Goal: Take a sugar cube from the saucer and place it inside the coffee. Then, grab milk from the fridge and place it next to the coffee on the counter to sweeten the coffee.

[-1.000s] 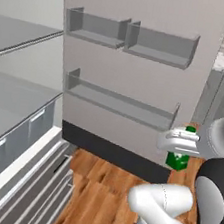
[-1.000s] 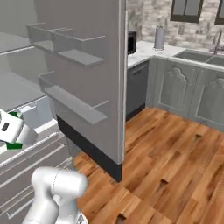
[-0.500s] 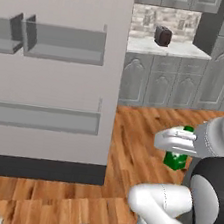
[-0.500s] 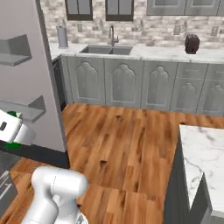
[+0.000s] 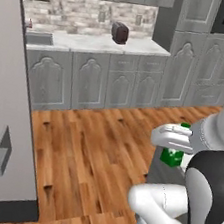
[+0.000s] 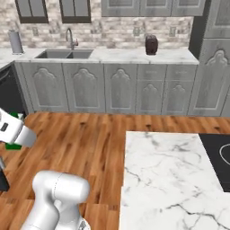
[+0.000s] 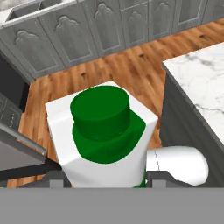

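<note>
My gripper (image 7: 107, 179) is shut on the milk (image 7: 105, 131), a white carton with a green top that stands upright between the fingers (image 7: 159, 177). In the left base view the gripper (image 5: 173, 143) holds the milk (image 5: 172, 157) at the right, above the wood floor. From the right base the gripper (image 6: 11, 130) and milk (image 6: 13, 144) sit at the far left edge. The white marble counter (image 6: 170, 170) lies to the right of the hand, its edge near the carton (image 7: 201, 74). The fridge (image 5: 10, 94) door stands at the left. Coffee, saucer and sugar cube are out of view.
Grey cabinets line the back wall, with a sink (image 6: 65, 54), a dark toaster (image 6: 151, 45) and a paper roll (image 6: 15, 42) on their top. A black cooktop (image 6: 218, 155) is set in the marble. Open wood floor (image 5: 94, 147) lies between them.
The whole view has swung away from the open fridge toward the kitchen and the marble counter, so the base has turned. The milk stays in the gripper.
</note>
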